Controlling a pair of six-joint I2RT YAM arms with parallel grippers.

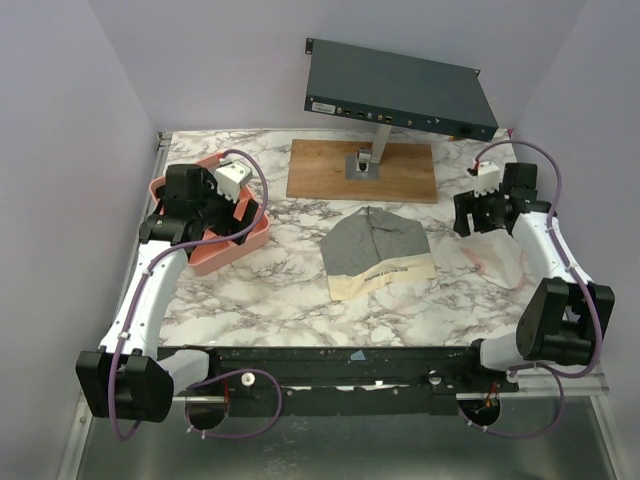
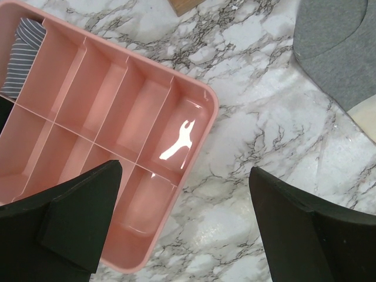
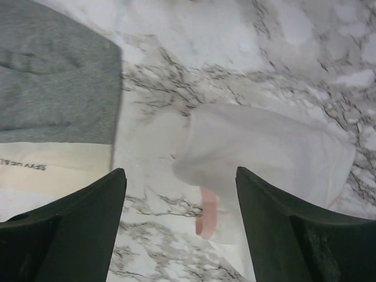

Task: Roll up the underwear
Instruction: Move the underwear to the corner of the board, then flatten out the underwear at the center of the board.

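The grey underwear (image 1: 378,252) lies spread flat in the middle of the marble table (image 1: 270,290), its cream waistband (image 1: 380,278) on the edge nearest the arm bases. Just to the right of the underwear sits a crumpled white cloth (image 3: 264,153) with a pink strip (image 3: 205,214) on it. The right gripper (image 3: 179,173) hangs over that cloth on the side facing the underwear, its fingers spread wide with nothing between them. Well to the left of the underwear stands a pink divided tray (image 2: 205,97), with a striped roll (image 2: 23,53) in a compartment on its far side from the underwear. The left gripper (image 2: 185,170) hovers over the tray corner closest to the underwear, fingers fully apart and empty. Beyond the underwear, a wooden board (image 1: 330,170) carries a stand holding a dark flat unit (image 1: 400,90).
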